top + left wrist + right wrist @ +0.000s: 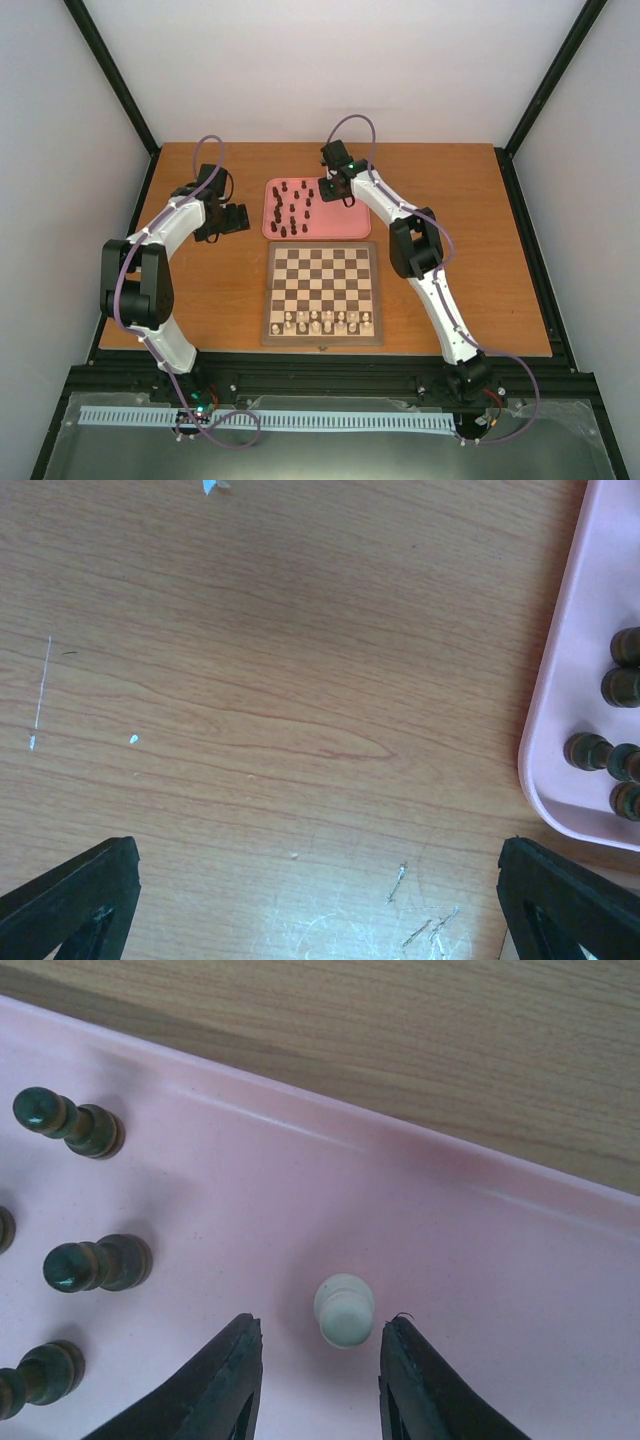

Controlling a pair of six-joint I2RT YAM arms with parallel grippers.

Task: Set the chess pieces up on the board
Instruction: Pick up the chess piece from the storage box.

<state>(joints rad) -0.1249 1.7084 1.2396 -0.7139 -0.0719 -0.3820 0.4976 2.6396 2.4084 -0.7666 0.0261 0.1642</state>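
Right tool (323, 1322), jaws half-open and empty, straddles the cream-white round-headed pawn (344, 1310); centre it, then close gently.

The top camera sits above and behind the arm bases and looks down and forward, far enough back to take in the whole brown wooden counter (500, 280), the checkered wooden chessboard (322, 290) and the pink rounded rectangular tray (340, 228) beyond it. The left wrist camera faces almost straight down, close over bare counter, with the left claw (318, 860) in its lower corners and the tray's edge at its right. The right wrist camera hangs closer still, looking past the right claw (320, 1325) into the tray. All three views share the tray.
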